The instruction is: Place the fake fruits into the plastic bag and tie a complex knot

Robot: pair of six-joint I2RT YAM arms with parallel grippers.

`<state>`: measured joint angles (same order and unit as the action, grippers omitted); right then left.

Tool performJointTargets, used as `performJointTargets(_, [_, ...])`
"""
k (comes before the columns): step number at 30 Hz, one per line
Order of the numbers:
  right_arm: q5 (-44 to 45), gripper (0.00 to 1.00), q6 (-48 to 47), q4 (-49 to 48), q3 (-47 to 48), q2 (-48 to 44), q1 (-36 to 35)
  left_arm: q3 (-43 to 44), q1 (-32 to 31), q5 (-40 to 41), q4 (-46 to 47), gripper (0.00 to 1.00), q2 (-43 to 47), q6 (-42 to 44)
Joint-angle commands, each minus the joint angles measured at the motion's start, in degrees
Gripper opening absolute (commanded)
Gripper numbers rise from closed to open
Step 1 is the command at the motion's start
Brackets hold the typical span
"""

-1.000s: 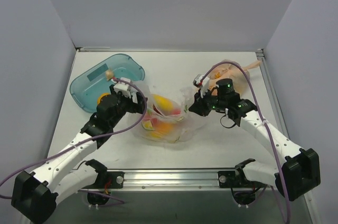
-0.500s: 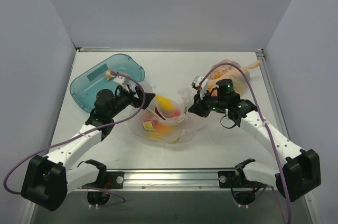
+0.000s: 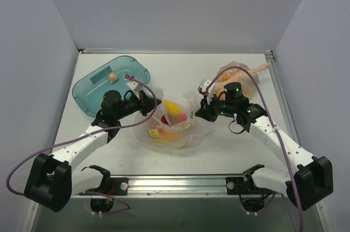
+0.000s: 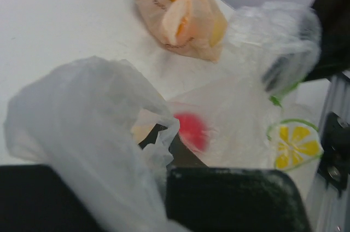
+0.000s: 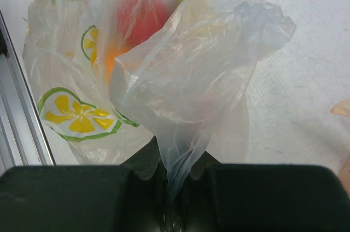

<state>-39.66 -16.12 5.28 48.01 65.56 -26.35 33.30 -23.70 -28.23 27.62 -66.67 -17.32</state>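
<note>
Plastic bag (image 3: pixel 174 133): holding fake fruits (image 3: pixel 170 109), unknotted.
Left gripper (image 3: pixel 149 102): clenching left rim.
Right gripper (image 3: pixel 198 112): pinching right rim.
Risk: film slipping or tearing under pull, fruits spilling.

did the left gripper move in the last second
Yes: the left gripper shifted right, away from the teal tray, onto the plastic bag at its left edge.
</note>
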Motion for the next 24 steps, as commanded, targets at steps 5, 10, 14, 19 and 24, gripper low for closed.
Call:
performJointTargets(5, [-1.6,0.0,-4.6,1.5,3.8,0.2,-0.5,5.5,-0.5,-42.1,1.6,0.07,4.3,8.0])
performJointTargets(10, [-4.6,0.0,-6.6,1.7,8.1,2.6,-1.1,7.6,-1.0,-45.9,-4.2,0.08,1.0,13.2])
performJointTargets(14, [-6.0,0.0,-9.7,1.9,10.1,5.4,-3.2,12.5,-3.5,-42.9,-16.9,0.08,-1.4,27.3])
performJointTargets(19, [-8.1,0.0,-11.6,2.5,10.4,8.4,-7.7,16.4,-7.9,-39.8,-43.5,0.06,-3.8,52.9])
performJointTargets(24, [-9.4,0.0,-13.0,1.6,8.7,9.8,-10.9,19.3,-8.8,-36.8,-53.9,0.04,-5.7,68.9])
